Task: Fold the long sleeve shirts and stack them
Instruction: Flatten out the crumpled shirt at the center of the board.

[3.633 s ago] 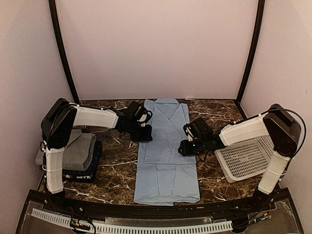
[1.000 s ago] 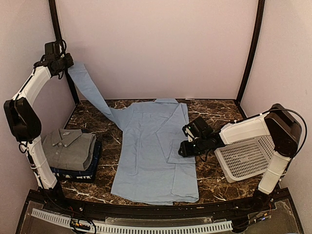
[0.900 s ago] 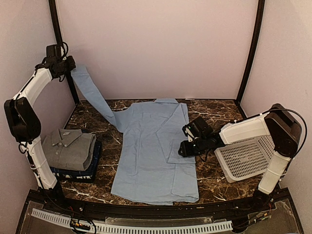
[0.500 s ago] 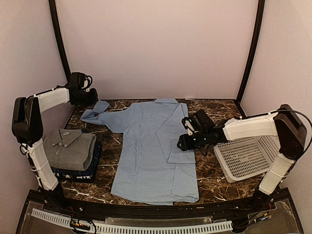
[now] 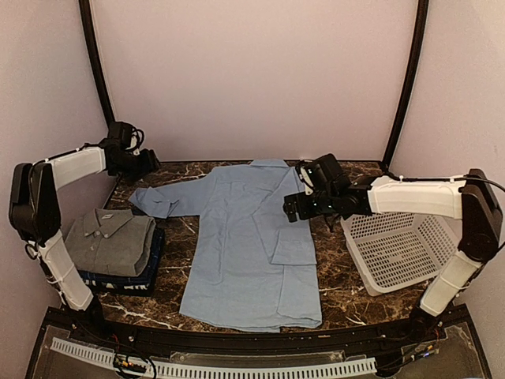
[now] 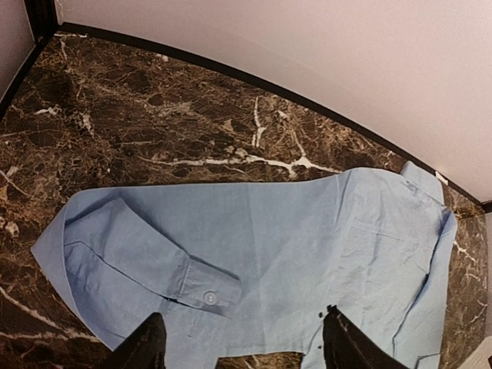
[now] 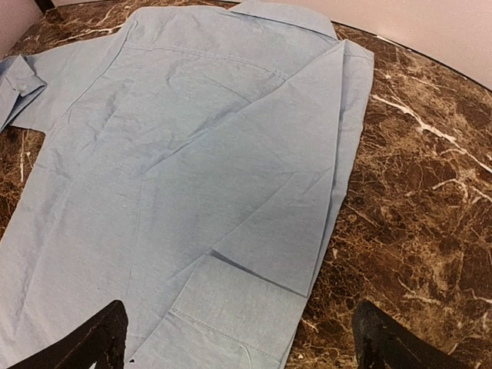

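Note:
The light blue long sleeve shirt (image 5: 245, 253) lies flat in the middle of the marble table. Its left sleeve (image 6: 154, 254) stretches out to the left, the buttoned cuff (image 6: 206, 292) doubled back on it. The right sleeve is folded over the body, its cuff (image 7: 234, 307) near the right edge. My left gripper (image 5: 148, 163) hovers open at the back left near the left sleeve, holding nothing (image 6: 242, 352). My right gripper (image 5: 296, 208) hangs wide open over the shirt's right side, also with nothing in it (image 7: 242, 346). A grey collared shirt (image 5: 110, 241) sits folded on a dark navy one (image 5: 152, 268) at the left.
A white lattice basket (image 5: 402, 253) stands at the right under my right arm. Black frame posts rise at both back corners, and pale walls close in the table on three sides.
My left gripper came down from high at the back left, opened and let the sleeve fall onto the table. My right gripper opened wide and moved back from the shirt's right edge.

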You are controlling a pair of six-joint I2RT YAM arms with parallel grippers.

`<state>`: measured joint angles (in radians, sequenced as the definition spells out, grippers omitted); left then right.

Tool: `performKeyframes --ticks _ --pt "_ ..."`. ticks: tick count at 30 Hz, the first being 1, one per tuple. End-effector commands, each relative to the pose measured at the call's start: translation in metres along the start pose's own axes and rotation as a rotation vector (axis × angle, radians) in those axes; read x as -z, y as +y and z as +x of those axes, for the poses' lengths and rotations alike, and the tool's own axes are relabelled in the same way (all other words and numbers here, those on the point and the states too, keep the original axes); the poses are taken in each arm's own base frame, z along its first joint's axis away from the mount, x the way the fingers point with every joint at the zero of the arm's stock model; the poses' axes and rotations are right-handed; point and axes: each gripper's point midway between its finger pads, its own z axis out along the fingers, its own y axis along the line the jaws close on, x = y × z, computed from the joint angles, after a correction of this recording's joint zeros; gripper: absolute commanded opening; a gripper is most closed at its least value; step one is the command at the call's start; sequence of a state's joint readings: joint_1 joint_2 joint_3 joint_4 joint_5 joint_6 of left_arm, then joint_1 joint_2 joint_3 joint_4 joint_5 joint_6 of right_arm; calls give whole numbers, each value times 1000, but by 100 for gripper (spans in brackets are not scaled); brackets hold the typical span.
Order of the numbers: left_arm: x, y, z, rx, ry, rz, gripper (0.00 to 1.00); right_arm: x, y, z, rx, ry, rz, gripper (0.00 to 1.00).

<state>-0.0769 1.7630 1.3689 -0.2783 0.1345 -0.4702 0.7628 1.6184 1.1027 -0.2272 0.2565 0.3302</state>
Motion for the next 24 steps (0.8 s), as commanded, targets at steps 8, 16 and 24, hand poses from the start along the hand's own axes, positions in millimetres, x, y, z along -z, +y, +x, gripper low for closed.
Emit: performKeyframes --ticks 8,16,24 --pt "53 -111 58 -104 35 239 74 -26 24 27 96 144 -102 85" --pt "22 -166 156 -76 245 440 73 -36 33 39 94 185 -119 81" --pt "-27 -169 191 18 306 458 71 -51 46 48 77 218 -135 75"
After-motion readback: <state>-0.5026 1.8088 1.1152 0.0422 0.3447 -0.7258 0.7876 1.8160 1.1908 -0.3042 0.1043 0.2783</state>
